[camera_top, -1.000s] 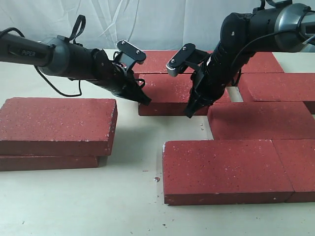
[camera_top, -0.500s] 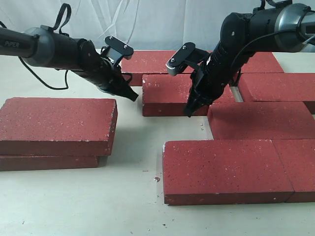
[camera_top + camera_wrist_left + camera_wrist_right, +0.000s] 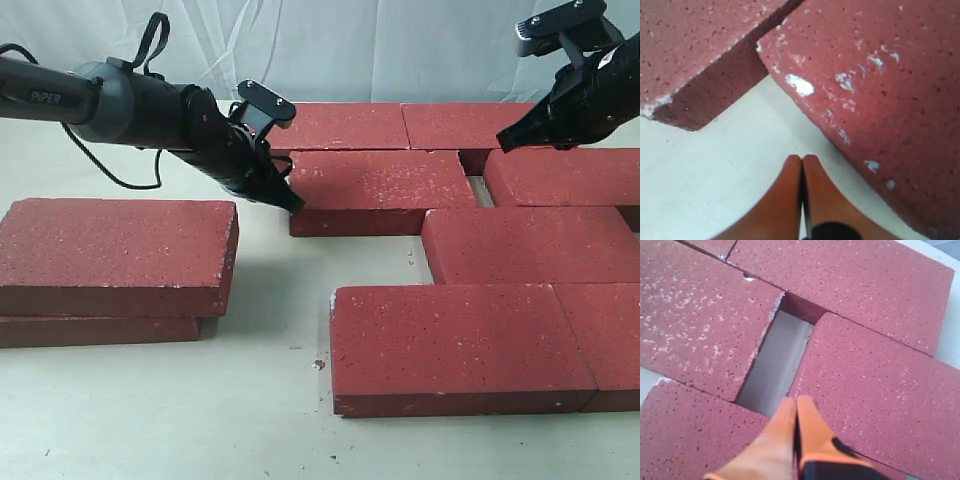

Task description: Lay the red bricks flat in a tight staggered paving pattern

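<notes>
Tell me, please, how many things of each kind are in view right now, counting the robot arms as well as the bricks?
red bricks: 9 (7 laid flat in the pattern, 2 stacked at the left)
robot arms: 2
total: 11

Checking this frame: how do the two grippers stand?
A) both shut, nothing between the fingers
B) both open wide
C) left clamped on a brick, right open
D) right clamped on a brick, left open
A: in the wrist views the left gripper and the right gripper each show orange fingertips pressed together, with the red bricks nearby but not held.
</notes>
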Robot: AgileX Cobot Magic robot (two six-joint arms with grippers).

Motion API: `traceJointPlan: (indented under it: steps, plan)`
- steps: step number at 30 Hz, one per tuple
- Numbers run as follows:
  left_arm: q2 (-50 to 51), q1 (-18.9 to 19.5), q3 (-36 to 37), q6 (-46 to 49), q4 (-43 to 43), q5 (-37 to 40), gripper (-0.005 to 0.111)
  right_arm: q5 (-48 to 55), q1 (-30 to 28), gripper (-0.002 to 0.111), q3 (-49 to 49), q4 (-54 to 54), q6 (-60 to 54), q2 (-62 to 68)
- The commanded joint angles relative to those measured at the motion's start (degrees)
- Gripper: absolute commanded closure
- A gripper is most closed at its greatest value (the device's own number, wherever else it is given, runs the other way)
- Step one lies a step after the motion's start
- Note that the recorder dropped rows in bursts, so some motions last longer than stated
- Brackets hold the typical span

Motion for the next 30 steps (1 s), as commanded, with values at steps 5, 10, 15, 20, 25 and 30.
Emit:
traceJointPlan:
  steps: [5, 10, 15, 20, 25, 30]
  plan:
    - [0.9, -4.1, -2.1, -0.5, -4.8, -2.7, 0.107, -3.0, -0.5, 0.109, 1.5, 1.3, -0.2, -1.2]
    - [3.4, -5.3, -4.2, -0.5, -6.3, -2.4, 0.107, -3.0, -0.5, 0.109, 1.5, 1.3, -0.2, -1.2]
    - [6.3, -5.4, -6.5, -0.7, -6.4, -1.2, 0.107, -3.2, -0.5, 0.109, 1.5, 1.3, -0.2, -1.2]
    - [6.6, -5.9, -7.3, -0.7, -6.4, -0.8, 0.107, -3.7, -0.5, 0.109, 1.5, 1.3, -0.2, -1.2]
    - [6.6, -7.8, -7.5, -0.5, -6.2, -0.5, 0.107, -3.7, -0.5, 0.109, 1.5, 1.3, -0.2, -1.2]
    - [6.6, -8.7, -7.5, -0.5, -6.1, -1.2, 0.107, -3.7, -0.5, 0.109, 1.5, 1.3, -0.2, -1.2]
